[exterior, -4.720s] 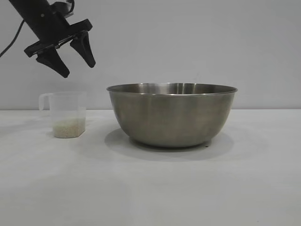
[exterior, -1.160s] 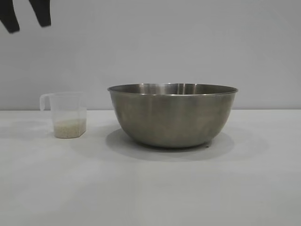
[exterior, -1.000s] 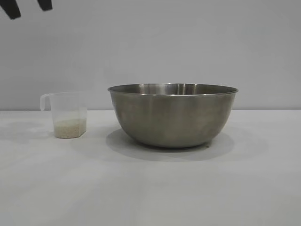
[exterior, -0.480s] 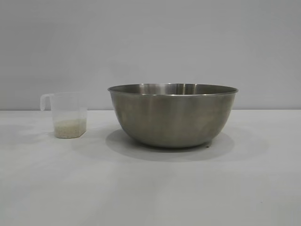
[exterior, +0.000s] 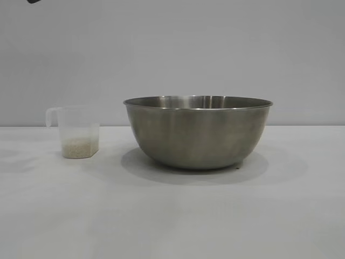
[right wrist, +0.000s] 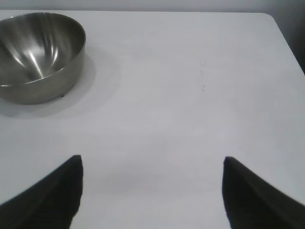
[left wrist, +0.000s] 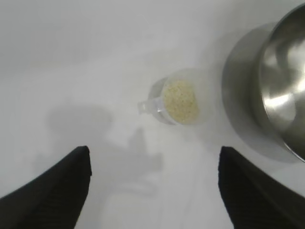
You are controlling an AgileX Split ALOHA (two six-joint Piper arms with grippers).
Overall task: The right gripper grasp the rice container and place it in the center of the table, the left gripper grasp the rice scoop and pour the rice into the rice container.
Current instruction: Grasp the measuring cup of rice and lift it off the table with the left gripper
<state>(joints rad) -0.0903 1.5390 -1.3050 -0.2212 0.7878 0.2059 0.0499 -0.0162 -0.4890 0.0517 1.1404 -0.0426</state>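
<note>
I have the rice container (exterior: pixel 198 131) sitting upright near the middle of the worktop (exterior: pixel 172 216), its steel wall facing the exterior camera. The rice scoop (exterior: pixel 75 131) stands upright to its left in that view, apart from the bowl, with its loop handle turned away from the bowl. A shallow layer of rice (exterior: pixel 80 147) lies in the bottom of the scoop; from the left wrist camera I see the grains (left wrist: pixel 180 100) straight down through its open mouth.

My left claw (left wrist: pixel 155 191) hangs high above the worktop with its two fingers spread wide and nothing between them; the scoop sits beyond the fingertips, untouched, and the bowl's rim (left wrist: pixel 286 90) shows off to one side. In the exterior view only a dark tip (exterior: pixel 33 1) of this claw shows at the upper edge.

My right claw (right wrist: pixel 152 193) is also spread wide and empty, over bare worktop well away from the rice container (right wrist: pixel 40 55).
</note>
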